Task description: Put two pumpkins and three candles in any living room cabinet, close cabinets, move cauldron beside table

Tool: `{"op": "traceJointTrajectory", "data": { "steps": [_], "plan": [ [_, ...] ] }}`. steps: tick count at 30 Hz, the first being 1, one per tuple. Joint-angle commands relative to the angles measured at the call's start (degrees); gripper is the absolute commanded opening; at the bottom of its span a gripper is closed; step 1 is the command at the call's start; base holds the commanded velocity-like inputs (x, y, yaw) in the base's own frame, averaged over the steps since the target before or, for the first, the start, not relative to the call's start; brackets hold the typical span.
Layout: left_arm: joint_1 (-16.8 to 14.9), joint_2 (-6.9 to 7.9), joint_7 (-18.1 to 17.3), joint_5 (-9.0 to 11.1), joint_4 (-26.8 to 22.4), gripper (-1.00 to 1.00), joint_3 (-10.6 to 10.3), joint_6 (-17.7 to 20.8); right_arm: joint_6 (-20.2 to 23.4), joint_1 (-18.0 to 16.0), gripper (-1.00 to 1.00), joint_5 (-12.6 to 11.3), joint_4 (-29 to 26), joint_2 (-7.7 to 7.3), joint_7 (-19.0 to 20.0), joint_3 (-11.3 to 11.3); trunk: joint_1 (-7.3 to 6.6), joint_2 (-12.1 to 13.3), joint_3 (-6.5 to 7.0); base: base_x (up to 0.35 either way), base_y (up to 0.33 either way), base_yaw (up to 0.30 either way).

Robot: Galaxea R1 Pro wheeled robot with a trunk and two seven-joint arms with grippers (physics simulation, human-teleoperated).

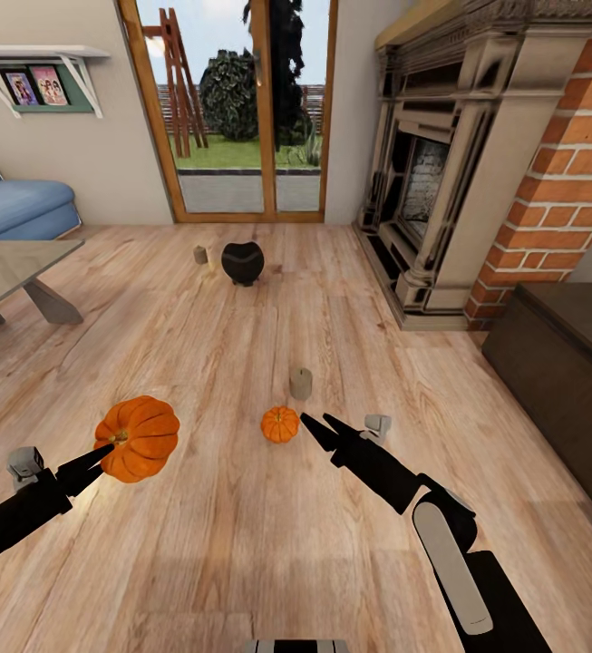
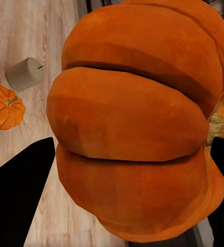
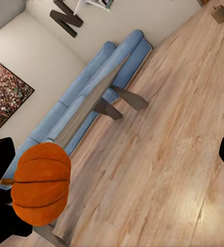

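Observation:
My left gripper (image 1: 105,453) is shut on a bright orange pumpkin (image 1: 139,438), held above the floor at the lower left; in the left wrist view this pumpkin (image 2: 132,123) sits between the black fingers (image 2: 19,198). A second, smaller pumpkin (image 1: 280,423) lies on the floor, and my right gripper (image 1: 315,421) is open just to its right, with nothing in it. A beige candle (image 1: 301,383) stands just behind that pumpkin. Farther back, the black cauldron (image 1: 242,263) stands with another candle (image 1: 201,255) to its left. The dark-brown cabinet (image 1: 567,363) is at the right, its fronts facing away from view.
The grey coffee table (image 1: 5,268) stands at the left with the blue sofa (image 1: 14,204) behind it. The brick fireplace (image 1: 441,172) fills the back right, and glass doors (image 1: 241,109) are at the back. Open plank floor lies between them.

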Motion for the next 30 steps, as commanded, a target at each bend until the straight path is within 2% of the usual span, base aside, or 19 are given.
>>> {"op": "traceJointTrajectory", "data": {
  "steps": [1, 19, 30],
  "plan": [
    [-0.04, 0.0, -0.18, -0.16, -0.01, -1.0, 0.05, 0.17, 0.47, -0.02, 1.0, -0.58, -0.02, 0.01, 0.0, -0.07, -0.01, -0.02, -0.05, 0.0, 0.0, 0.0],
    [-0.04, 0.0, -0.18, -0.16, -0.01, -1.0, 0.05, 0.2, 0.15, -0.08, 1.0, -0.58, -0.01, 0.07, 0.05, -0.08, -0.01, -0.02, 0.18, 0.006, 0.0, 0.0],
    [-0.04, 0.0, -0.18, -0.16, -0.01, -1.0, 0.05, 0.29, -1.22, -0.11, 1.0, -0.75, 0.04, 0.29, 0.07, -0.13, -0.01, -0.02, 1.15, 0.236, 0.194, -0.058]
  ]
}}
